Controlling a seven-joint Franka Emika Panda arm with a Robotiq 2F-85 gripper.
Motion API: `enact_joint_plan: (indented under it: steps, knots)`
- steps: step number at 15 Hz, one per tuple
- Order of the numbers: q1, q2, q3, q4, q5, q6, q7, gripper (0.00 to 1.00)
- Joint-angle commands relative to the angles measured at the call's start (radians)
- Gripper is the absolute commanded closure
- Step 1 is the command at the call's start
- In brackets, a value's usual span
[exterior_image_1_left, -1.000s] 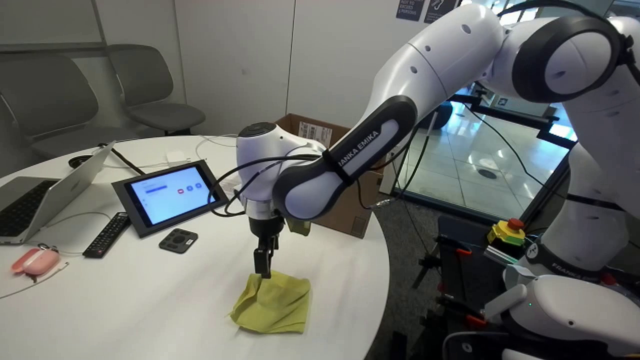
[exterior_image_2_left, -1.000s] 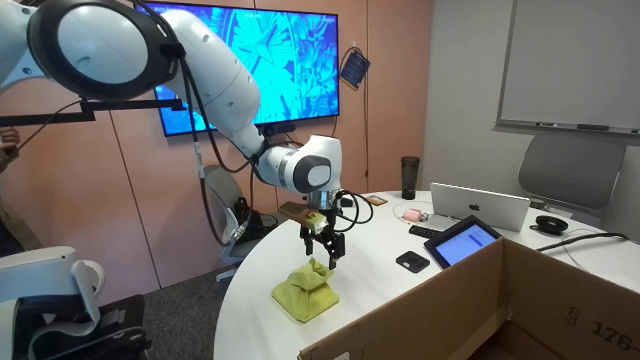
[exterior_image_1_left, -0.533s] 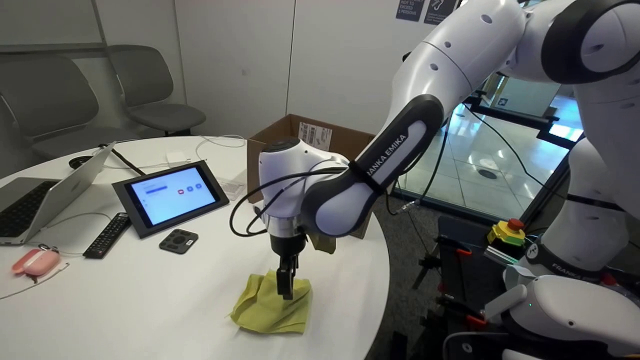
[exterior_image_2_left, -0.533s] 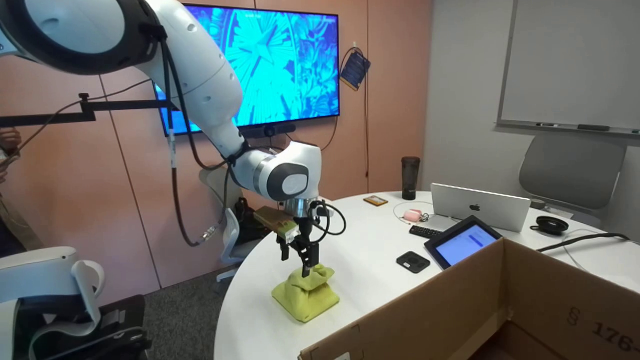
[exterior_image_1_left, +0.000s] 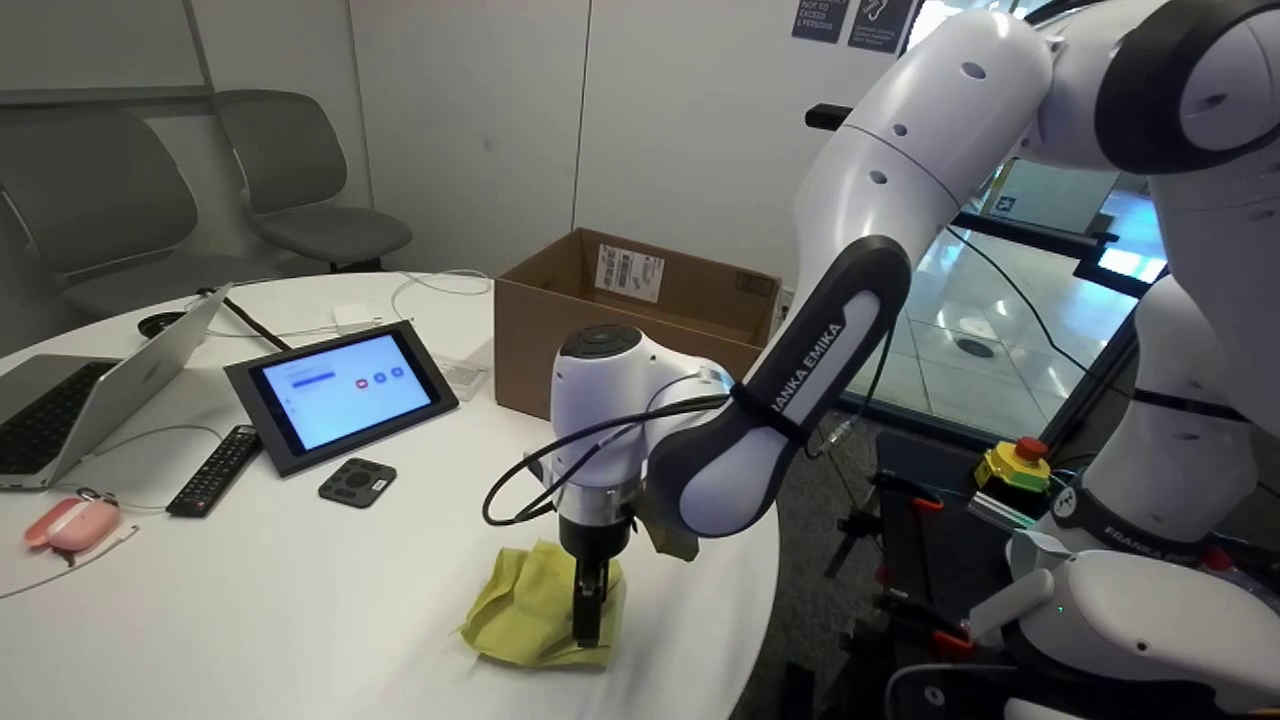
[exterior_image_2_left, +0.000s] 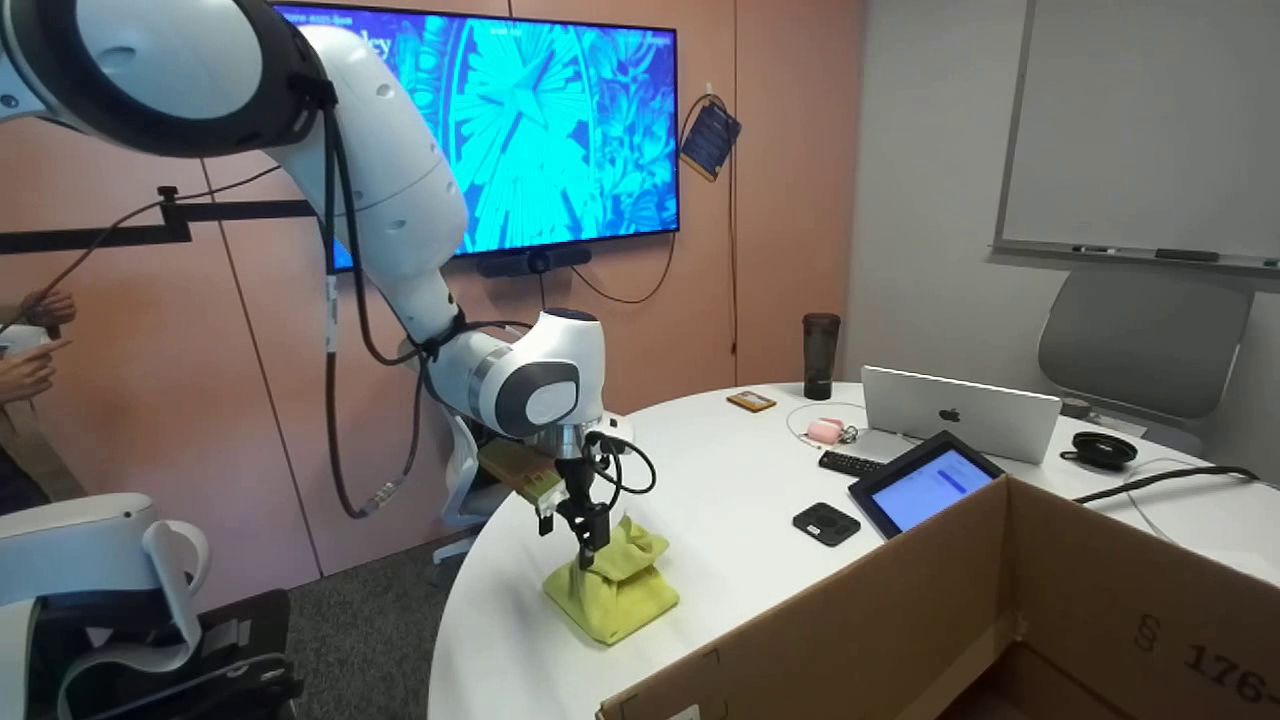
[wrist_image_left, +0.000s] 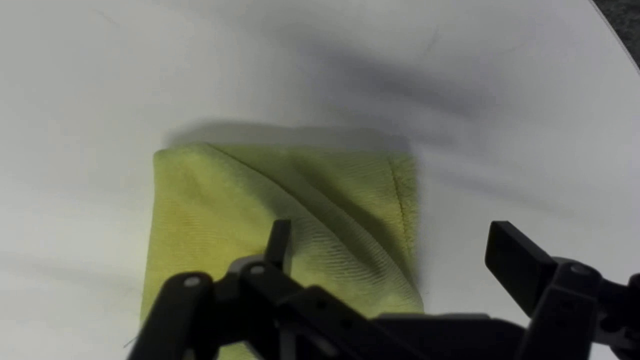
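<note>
From the wrist view, we've got the gripper (wrist_image_left: 391, 237) spread wide, one finger (wrist_image_left: 279, 245) over a rumpled yellow-green cloth (wrist_image_left: 200, 210), the other past its edge. In an exterior view, we see the cloth on a white table (exterior_image_1_left: 300, 610), cardboard box (exterior_image_1_left: 540, 370) beyond it. In an exterior view, a laptop (exterior_image_2_left: 990, 420) sits farther off.

Cloth (exterior_image_1_left: 528, 612), laptop (exterior_image_2_left: 958, 417), box (exterior_image_1_left: 530, 345) on table (exterior_image_1_left: 300, 600) (white).

Office mtg rm, judging by lg wall TV (exterior_image_2_left: 560, 130), whiteboard (exterior_image_2_left: 1150, 120), grey chairs (exterior_image_1_left: 95, 190) & round desk (exterior_image_2_left: 730, 545) w/ laptop (exterior_image_2_left: 985, 420) & touch panel (exterior_image_1_left: 345, 390).
</note>
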Motion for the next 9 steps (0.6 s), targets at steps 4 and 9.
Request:
enact_joint_plan:
  steps: [4,9]
  knots:
    - [0.042,0.071,-0.055,0.058,-0.008,0.076,0.033,0.0]
    - [0.054,0.134,-0.095,0.138,-0.013,0.071,0.049,0.0]
